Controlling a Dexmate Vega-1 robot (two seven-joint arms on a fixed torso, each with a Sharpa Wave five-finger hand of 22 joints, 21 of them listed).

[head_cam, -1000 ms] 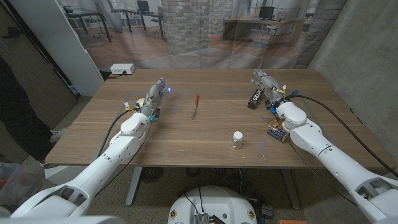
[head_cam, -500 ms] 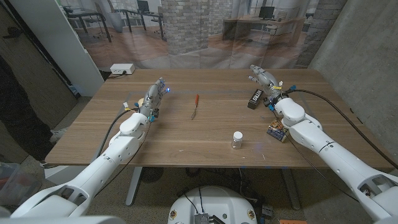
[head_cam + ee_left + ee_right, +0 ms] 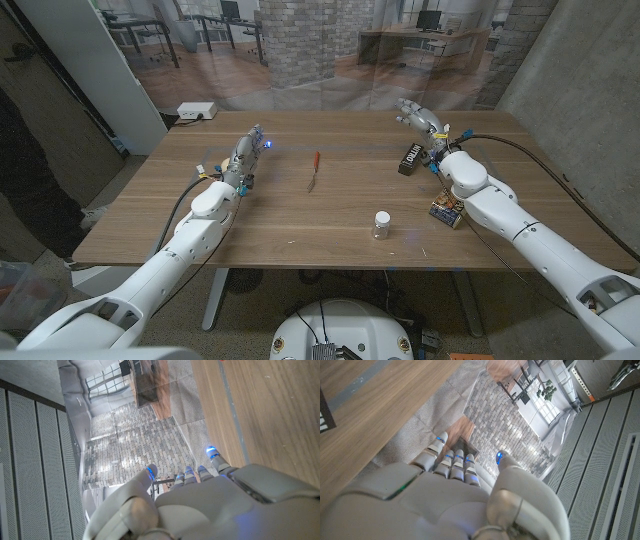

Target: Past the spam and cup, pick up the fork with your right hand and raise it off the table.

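The fork (image 3: 314,170), with a red-orange handle, lies on the wooden table (image 3: 300,215) a little past its middle. My right hand (image 3: 420,120) hovers near the far right edge, well right of the fork, fingers stretched out and holding nothing; the right wrist view shows the same hand (image 3: 445,495) with straight fingers. A small clear cup (image 3: 381,224) stands near the front, and a blue and yellow spam tin (image 3: 446,211) lies beside my right forearm. To the left of the fork is my left hand (image 3: 246,152), fingers extended and empty, as its wrist view (image 3: 200,500) also shows.
A black box with white lettering (image 3: 407,158) lies just under my right hand. A white device (image 3: 197,110) sits on the table's far left corner. A wall stands close on the right.
My right hand has lifted and drifted toward the far edge and slightly left. The left arm, fork, cup and tin have not moved.
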